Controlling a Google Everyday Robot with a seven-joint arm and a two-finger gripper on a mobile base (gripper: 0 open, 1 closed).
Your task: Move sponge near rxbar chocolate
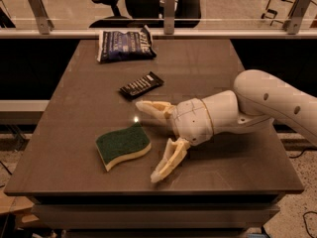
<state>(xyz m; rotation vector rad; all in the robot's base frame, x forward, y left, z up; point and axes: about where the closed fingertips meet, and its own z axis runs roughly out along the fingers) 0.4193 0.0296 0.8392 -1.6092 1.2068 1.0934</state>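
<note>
The sponge (123,145), dark green on top with pale yellow foam below, lies flat on the table's front left. The rxbar chocolate (141,85), a slim black bar, lies behind it toward the table's middle. My gripper (148,142) comes in from the right, just right of the sponge. Its fingers are spread wide, one fingertip (143,106) behind the sponge and the other (159,173) in front. It holds nothing and does not touch the sponge.
A crinkled dark blue bag (124,44) lies at the table's back left. The brown table (237,172) ends near the gripper's front finger. A railing and office chairs stand behind the table.
</note>
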